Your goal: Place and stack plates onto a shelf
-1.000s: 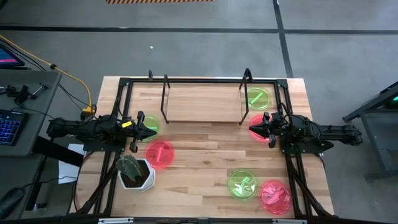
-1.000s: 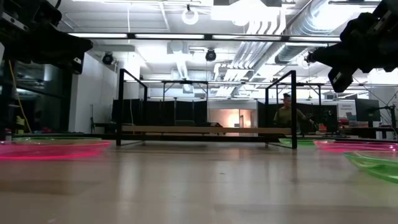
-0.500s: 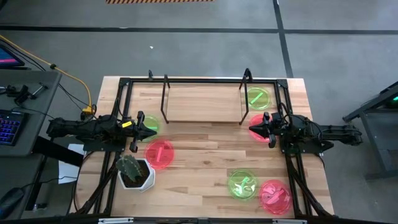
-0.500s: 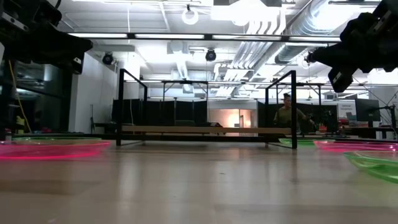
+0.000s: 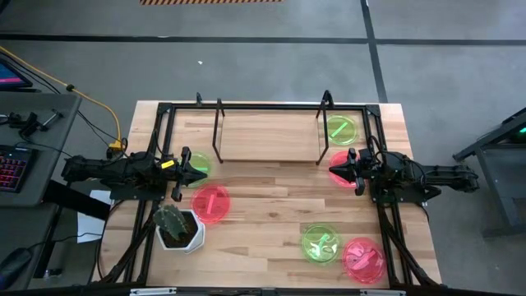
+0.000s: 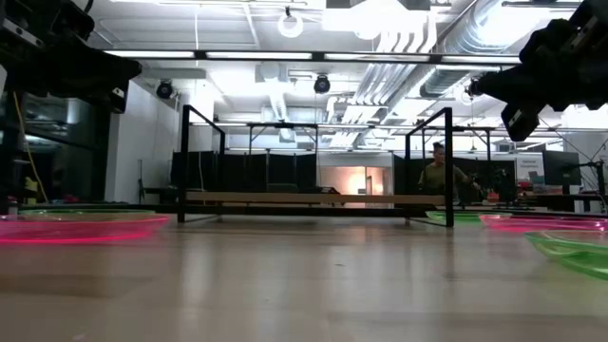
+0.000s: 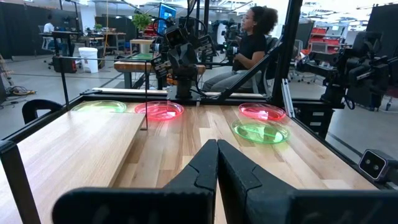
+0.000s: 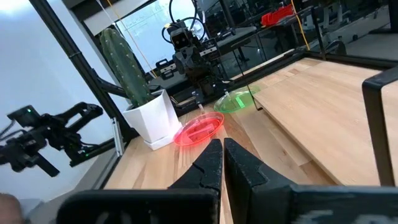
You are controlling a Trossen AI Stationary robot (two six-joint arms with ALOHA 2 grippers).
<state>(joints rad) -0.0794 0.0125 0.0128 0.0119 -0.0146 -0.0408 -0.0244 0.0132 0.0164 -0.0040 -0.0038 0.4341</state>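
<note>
Shelf: low rectangular light-wood board framed by thin black metal upright rods (image 5: 267,136), standing at the far middle of the light-wood tabletop (image 5: 271,214); no plate lies on the board.

Left gripper: dark two-finger gripper (image 5: 202,173) held above the table off the shelf's near left corner; its fingers (image 7: 205,163) are pressed together with nothing between them.

Right gripper: dark two-finger gripper (image 5: 332,171) held above the table off the shelf's near right corner, pointing toward the left gripper; fingers (image 8: 211,157) likewise clenched on nothing.

Green plate A: small round translucent neon-green plastic plate (image 5: 341,129), just beside the shelf's right end.

Pink plate A: small round translucent pink-red plastic plate (image 5: 340,159), near the shelf's near right corner, partly under the right gripper.

Green plate B: neon-green plate (image 5: 197,162), off the shelf's near left corner, largely hidden beneath the left gripper.

Pink plate B: pink-red plate with a matching strip inside (image 5: 211,204), nearer the camera-side edge than the shelf's left end.

Green plate C: neon-green plate (image 5: 320,244), well apart from the shelf, toward the table's near right.

Pink plate C: pink-red plate (image 5: 363,256), just beside green plate C and farther from the shelf.

Cactus pot: white pot holding a green cactus (image 5: 177,226), just beside pink plate B, on the side away from the shelf.

Background: a seated person (image 7: 249,46) shows beyond the table in the left wrist view.
</note>
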